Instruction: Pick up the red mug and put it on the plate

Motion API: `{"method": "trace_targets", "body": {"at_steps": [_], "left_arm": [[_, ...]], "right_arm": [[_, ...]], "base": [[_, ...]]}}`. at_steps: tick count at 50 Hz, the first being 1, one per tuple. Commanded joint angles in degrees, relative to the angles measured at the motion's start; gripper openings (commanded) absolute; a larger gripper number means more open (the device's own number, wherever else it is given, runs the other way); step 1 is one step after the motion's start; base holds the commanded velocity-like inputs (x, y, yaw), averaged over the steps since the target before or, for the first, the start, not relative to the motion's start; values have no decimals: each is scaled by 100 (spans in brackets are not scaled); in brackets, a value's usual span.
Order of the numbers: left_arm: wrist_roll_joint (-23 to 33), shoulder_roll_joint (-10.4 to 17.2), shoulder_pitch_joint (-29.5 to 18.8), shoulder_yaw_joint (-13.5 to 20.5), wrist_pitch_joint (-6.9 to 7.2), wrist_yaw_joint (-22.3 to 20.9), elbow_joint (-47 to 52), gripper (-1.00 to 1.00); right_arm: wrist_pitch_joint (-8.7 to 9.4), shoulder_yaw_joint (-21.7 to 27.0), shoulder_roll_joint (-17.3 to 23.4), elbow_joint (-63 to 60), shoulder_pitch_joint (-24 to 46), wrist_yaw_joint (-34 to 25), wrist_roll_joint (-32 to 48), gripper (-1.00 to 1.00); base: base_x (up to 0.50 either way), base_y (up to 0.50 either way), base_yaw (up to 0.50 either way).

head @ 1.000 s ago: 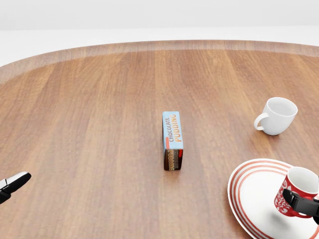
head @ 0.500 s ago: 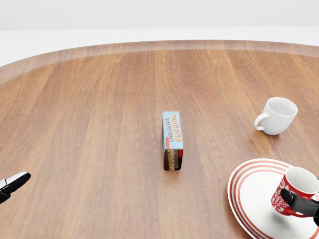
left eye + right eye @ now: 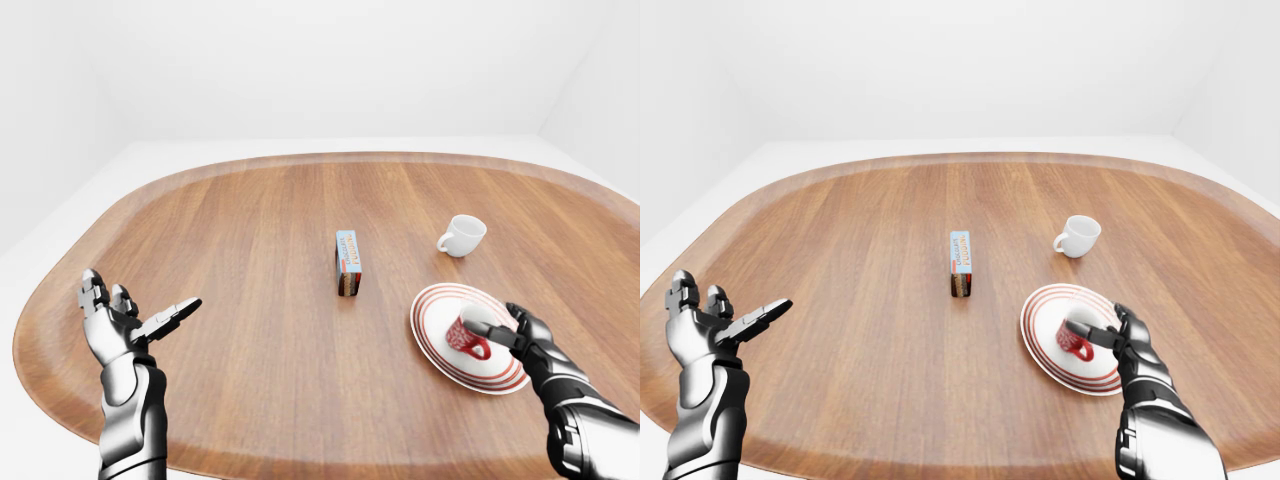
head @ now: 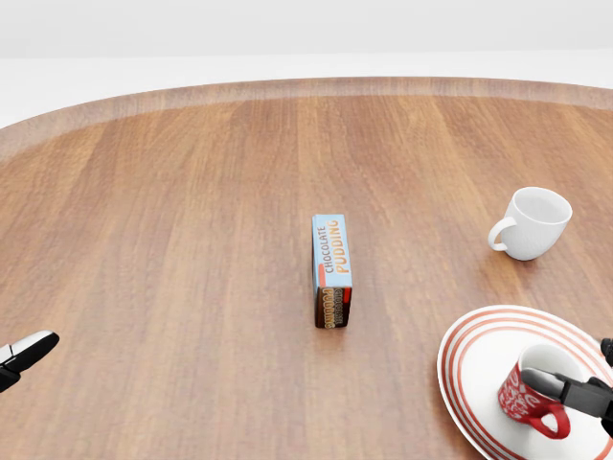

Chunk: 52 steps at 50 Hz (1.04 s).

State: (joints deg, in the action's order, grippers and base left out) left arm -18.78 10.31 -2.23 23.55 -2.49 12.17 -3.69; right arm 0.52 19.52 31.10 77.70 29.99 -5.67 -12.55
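Observation:
The red mug (image 4: 522,395) with a white pattern rests tilted on the red-striped white plate (image 4: 479,359) at the lower right of the head view, its handle pointing down and to the right. My right hand (image 3: 508,334) stands just right of the mug. Its fingers (image 4: 573,390) reach to the rim and are not wrapped round it. My left hand (image 3: 130,318) is open and empty at the lower left of the left-eye view, far from the mug.
A chocolate pudding box (image 4: 331,269) stands on the middle of the wooden table (image 4: 192,211). A white mug (image 4: 532,222) stands above the plate in the head view. The table's rounded edge (image 3: 60,380) runs close by my left arm.
The red mug has come down and leftward onto the plate and tilted, and its handle now shows. My right fingers no longer wrap the mug. The left hand has not moved.

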Motion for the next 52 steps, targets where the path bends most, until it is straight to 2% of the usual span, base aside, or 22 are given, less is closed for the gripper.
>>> {"method": "trace_targets", "body": {"at_steps": [1,6,9,11,13,14,16,17,21,29,33,39,42,52], "left_arm": [[-5,4,4,0,10,5,12,100],[-9,7,-1,7,15,2,12,100],[-6,10,-10,5,15,6,1,100],[-11,11,-7,6,29,10,19,100],[-7,11,-12,4,27,11,10,100],[-10,14,-18,7,20,7,-1,100],[-17,14,-9,6,45,15,28,100],[-14,11,-1,5,61,22,55,100],[-4,2,-3,5,55,13,51,100],[7,3,-13,-3,5,4,-10,100],[2,0,8,-7,33,12,44,100],[14,-3,-12,-9,-22,-5,-31,100],[4,-3,7,-12,13,7,21,100],[8,0,-6,-17,-16,1,-19,100]], "right_arm": [[65,68,10,-35,35,-268,-89,100],[28,123,30,-46,61,-435,-256,100],[-17,189,151,-129,180,-804,-543,100],[143,257,383,-413,358,-1293,-910,100],[374,187,606,-1005,375,-1387,-1157,100],[448,323,761,-2286,55,-1409,-1539,100],[448,683,783,-4617,-785,-892,-1985,100],[448,1076,812,-5924,-1209,-650,-2304,100],[448,1971,789,-7784,-1670,-372,-2657,100],[448,2867,944,-9152,-1799,51,-3248,100],[448,3065,993,-9446,-1868,157,-3432,100],[448,2997,985,-9371,-1869,148,-3355,100],[448,2983,984,-9365,-1863,153,-3348,100],[448,2975,974,-9362,-1864,144,-3326,100]], "base": [[0,0,0],[0,0,0],[0,0,0],[0,0,0],[0,0,0],[0,0,0],[0,0,0],[0,0,0],[0,0,0],[0,0,0],[0,0,0],[0,0,0],[0,0,0],[0,0,0]]}}
